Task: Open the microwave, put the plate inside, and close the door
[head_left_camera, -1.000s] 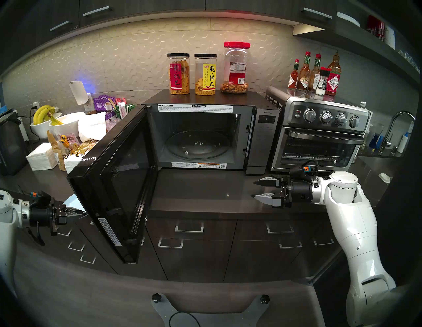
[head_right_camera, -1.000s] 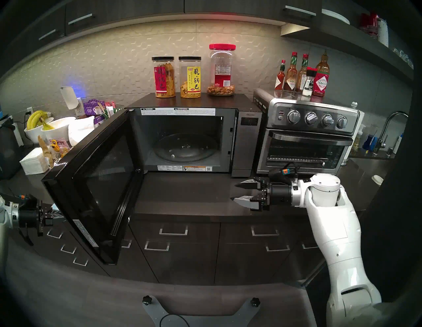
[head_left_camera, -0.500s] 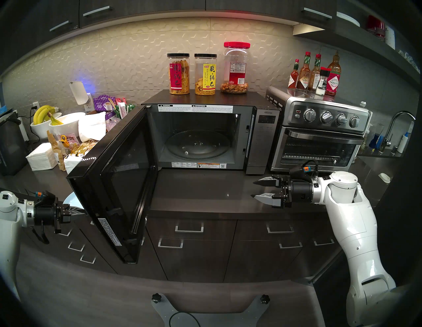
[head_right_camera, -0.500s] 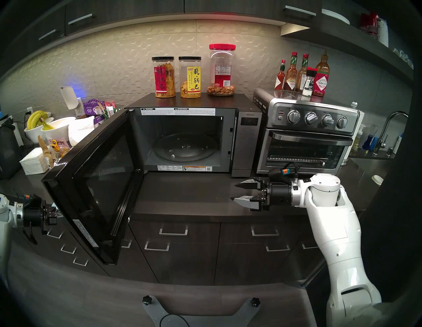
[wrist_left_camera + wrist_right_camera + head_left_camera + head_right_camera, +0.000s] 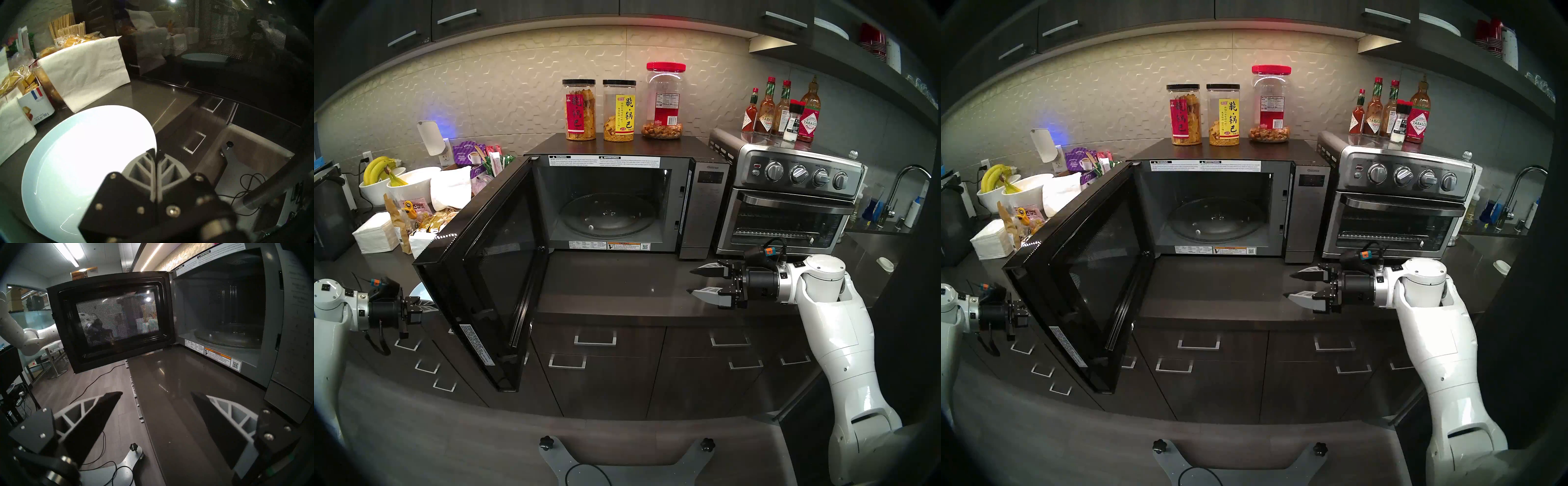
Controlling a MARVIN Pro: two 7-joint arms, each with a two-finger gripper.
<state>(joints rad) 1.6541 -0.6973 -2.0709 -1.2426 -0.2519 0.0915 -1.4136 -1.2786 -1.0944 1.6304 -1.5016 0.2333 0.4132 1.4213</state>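
While shut, left pincer point(image 5: 156, 152) overlaps plate's point(image 5: 81, 152) right rim.

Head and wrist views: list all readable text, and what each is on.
"Panasonic": door front, left wrist view.
"WARNING" and "ADVERTENCIA": sticker above the microwave opening; small print unreadable.
"TABASCO": sauce bottle on the toaster oven.
"脆·锅巴": yellow jar label; same characters on the red label.
"17.6 oz / 500 g": box with French flag.
"WARNING": orange sticker on the microwave sill.
Control panel, nutrition label: unreadable.
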